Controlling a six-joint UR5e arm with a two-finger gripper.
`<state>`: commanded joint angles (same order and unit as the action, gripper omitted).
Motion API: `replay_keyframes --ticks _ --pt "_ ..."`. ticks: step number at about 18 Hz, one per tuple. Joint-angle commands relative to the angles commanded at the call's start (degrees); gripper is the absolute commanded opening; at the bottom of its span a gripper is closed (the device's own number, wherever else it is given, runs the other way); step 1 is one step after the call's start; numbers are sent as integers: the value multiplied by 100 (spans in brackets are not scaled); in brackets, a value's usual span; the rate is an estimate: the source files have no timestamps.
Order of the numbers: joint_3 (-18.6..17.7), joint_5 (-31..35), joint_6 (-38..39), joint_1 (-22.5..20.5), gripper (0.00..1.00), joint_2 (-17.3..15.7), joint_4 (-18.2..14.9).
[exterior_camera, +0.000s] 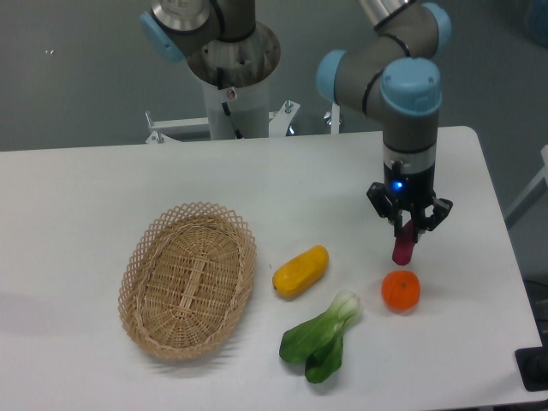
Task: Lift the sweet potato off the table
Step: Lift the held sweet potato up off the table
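The sweet potato [402, 246] is a slim purple-magenta tuber hanging nearly upright from my gripper [407, 228]. The gripper is shut on its upper end and holds it clear above the white table [94, 188]. Its lower tip hangs just above and behind the round orange [400, 291]. The top of the tuber is hidden between the fingers.
A wicker basket [187, 278] lies at the left. A yellow-orange oblong vegetable [300, 271] lies in the middle, with a green bok choy [322, 337] in front of it. The robot base [231, 77] stands at the back edge.
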<state>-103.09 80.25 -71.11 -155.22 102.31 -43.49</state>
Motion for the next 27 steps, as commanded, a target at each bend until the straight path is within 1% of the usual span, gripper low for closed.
replay_keyframes --ticks 1,3,6,8,27 --pt "9 -61 44 17 19 -96 -97" --pt "17 -307 324 105 19 -220 -142" --pt "-9 -448 641 132 19 -238 -142" --pt "-9 -440 651 184 19 -247 -142" --pt "44 -440 659 176 19 -247 -142"
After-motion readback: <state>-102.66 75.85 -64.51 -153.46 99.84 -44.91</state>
